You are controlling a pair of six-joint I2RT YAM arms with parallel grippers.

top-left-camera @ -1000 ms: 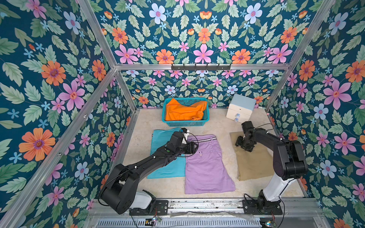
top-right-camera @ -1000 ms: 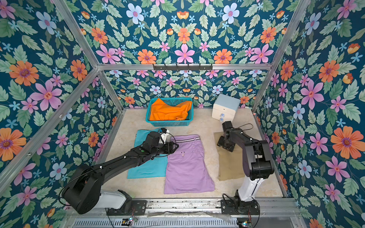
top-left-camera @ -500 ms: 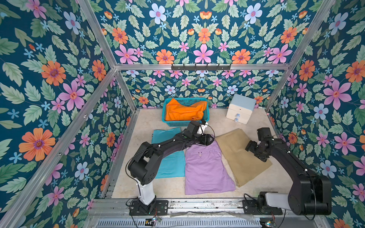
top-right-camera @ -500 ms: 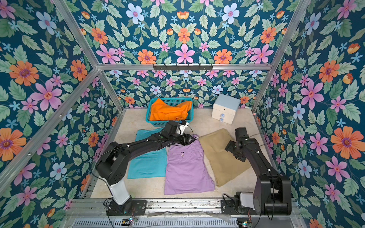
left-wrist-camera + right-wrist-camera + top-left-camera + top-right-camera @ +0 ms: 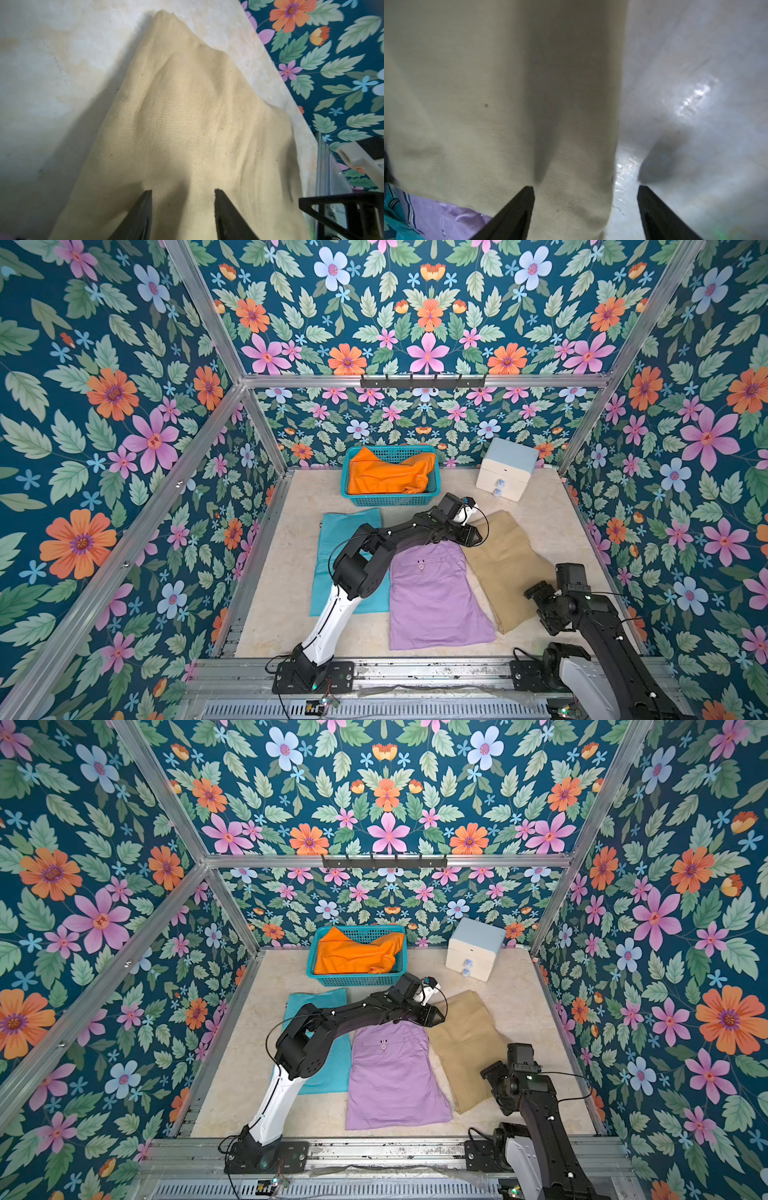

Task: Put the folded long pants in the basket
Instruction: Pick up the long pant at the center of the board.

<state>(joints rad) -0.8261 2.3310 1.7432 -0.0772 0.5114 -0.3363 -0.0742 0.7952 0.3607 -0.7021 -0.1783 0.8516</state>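
The teal basket (image 5: 388, 501) stands at the back with the orange pants (image 5: 386, 477) bunched inside it. Turquoise pants (image 5: 345, 539), lilac pants (image 5: 432, 597) and tan pants (image 5: 507, 564) lie flat on the table, the tan ones lying diagonally. My left gripper (image 5: 473, 536) sits on the far corner of the tan pants; in the left wrist view its jaws (image 5: 182, 193) stand apart with tan cloth (image 5: 187, 114) bulging between them. My right gripper (image 5: 540, 605) hovers open at the tan pants' near right edge, one finger over cloth (image 5: 477, 83), the other over bare table.
A white-and-blue drawer box (image 5: 507, 472) stands at the back right, beside the basket. Floral walls and aluminium posts close in three sides. The left arm reaches across the lilac pants' waistband. A metal rail (image 5: 415, 672) runs along the front edge.
The tan pants have swung from straight to diagonal, far end toward the middle. My left gripper moved right from the lilac waistband to the tan corner. The right arm pulled back toward the near right.
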